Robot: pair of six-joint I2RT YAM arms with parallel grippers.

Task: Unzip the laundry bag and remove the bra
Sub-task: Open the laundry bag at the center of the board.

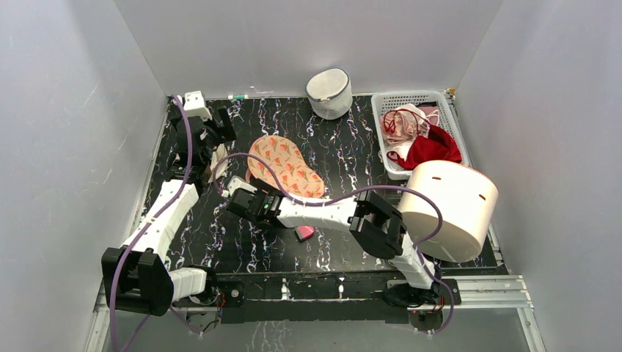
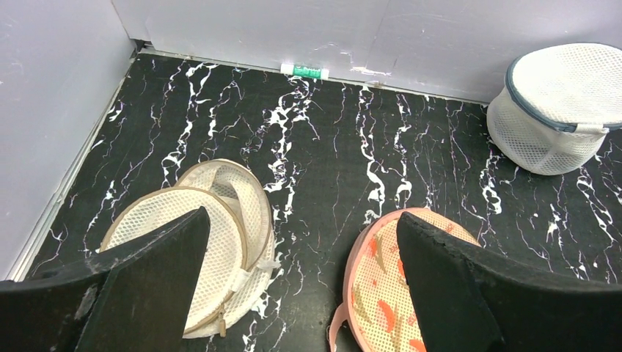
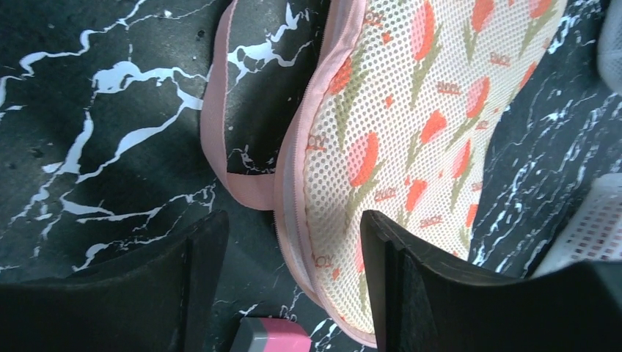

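Observation:
The laundry bag (image 1: 287, 165) lies flat in the middle of the black marbled table, peach mesh with red-orange tulip print. Its zip edge and pink loop strap (image 3: 220, 139) show in the right wrist view, and the zip looks closed there. The bra is in the white basket. My right gripper (image 1: 238, 192) is open and low at the bag's near-left end. In its own view the right gripper (image 3: 293, 242) straddles the bag's edge (image 3: 411, 110). My left gripper (image 1: 218, 139) is open and empty. In its own view the left gripper (image 2: 303, 235) hangs above the table, with the cream pouch to its left and the bag (image 2: 381, 293) to its right.
A cream flat mesh pouch (image 2: 213, 213) lies left of the bag. A white cylindrical mesh bag (image 1: 328, 93) stands at the back. A white basket (image 1: 451, 110) at the back right holds a dark red garment (image 1: 433, 149) and pale ones. A cream drum (image 1: 447, 209) stands at right. A pink-grey block (image 1: 304, 233) lies under my right arm.

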